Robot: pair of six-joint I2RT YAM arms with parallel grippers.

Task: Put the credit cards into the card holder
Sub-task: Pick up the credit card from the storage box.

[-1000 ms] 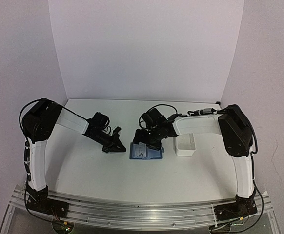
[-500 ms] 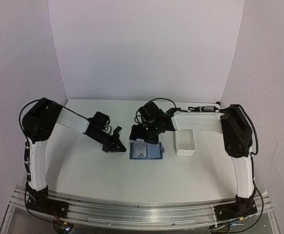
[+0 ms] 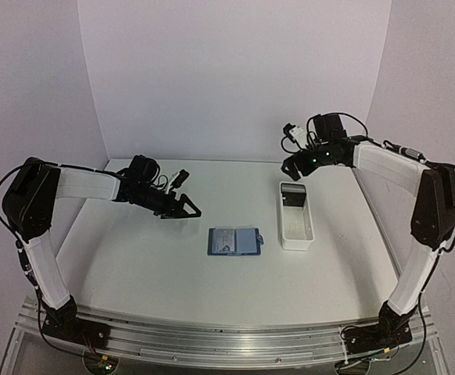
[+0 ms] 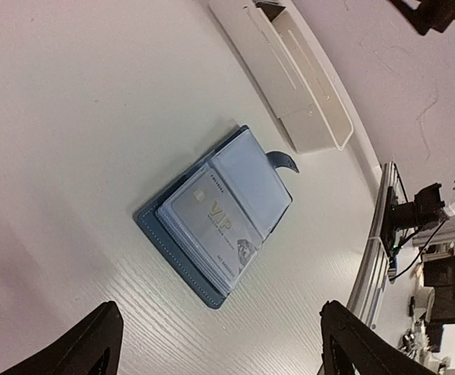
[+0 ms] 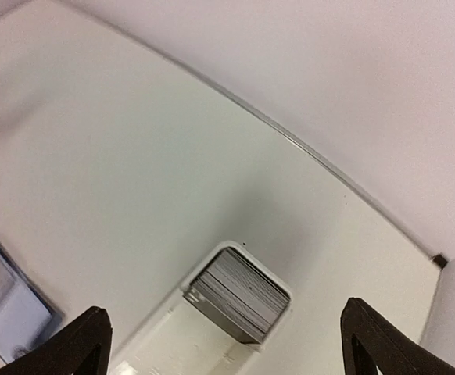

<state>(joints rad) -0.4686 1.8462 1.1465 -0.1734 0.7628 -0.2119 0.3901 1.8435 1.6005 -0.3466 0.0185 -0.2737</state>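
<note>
Presently listed: one card holder (image 3: pixel 234 241), one tray (image 3: pixel 296 233), one pale card (image 4: pixel 212 230), one stack of cards (image 5: pixel 239 295), two grippers.

Holder: dark blue and folded open flat on the table (image 3: pixel 134 266). It lies between the arms, near the tray's near end but apart from it. The inner slots are lighter blue, and a snap tab (image 4: pixel 284 161) sticks out of the edge facing the tray.

Pale card: grey-white with gold "VIP" lettering, seated in one slot of the holder.

Stack: thin cards with a dark face, tilted at the tray's far end. Their number cannot be counted.

Left gripper (image 3: pixel 182 209): fingers spread wide, holding nothing, above the table left of the holder.

Right gripper (image 3: pixel 296 166): fingers spread wide, holding nothing, raised over the tray's far end.
</note>
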